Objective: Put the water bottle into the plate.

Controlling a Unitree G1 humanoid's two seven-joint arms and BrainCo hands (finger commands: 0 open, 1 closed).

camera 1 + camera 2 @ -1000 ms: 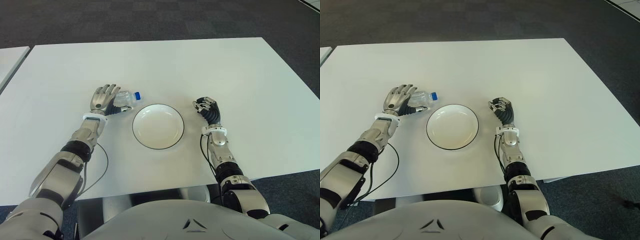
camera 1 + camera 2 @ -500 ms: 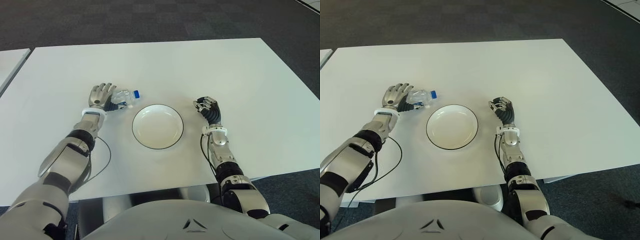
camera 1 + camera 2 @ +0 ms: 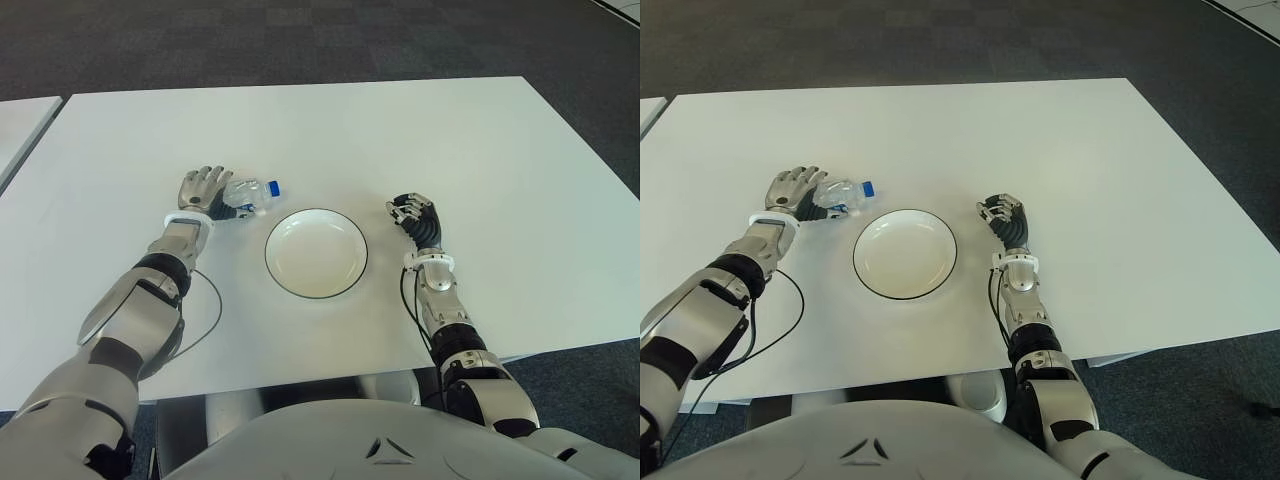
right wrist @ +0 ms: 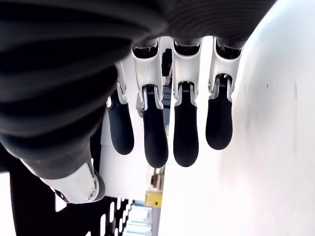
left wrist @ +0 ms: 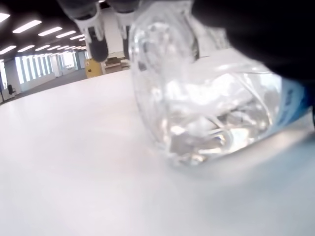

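My left hand [image 3: 203, 193] is at the left of centre in the frame, with its fingers still open at the water bottle [image 3: 250, 196]. The bottle lies on its side on the white table [image 3: 500, 150], blue cap toward the plate [image 3: 316, 253], just up-left of the plate's rim. My right hand [image 3: 415, 218] shows right of the plate, fingers relaxed, holding nothing.

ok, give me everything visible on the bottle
The bottle is small, clear plastic with a blue cap, and lies on its side on the white table, cap pointing toward the robot's right. It sits just left of the plate, beyond its rim, not in it. The left hand is open at its base end, fingers not yet closed on it. The wrist view shows a ribbed, see-through body and part of a blue label.
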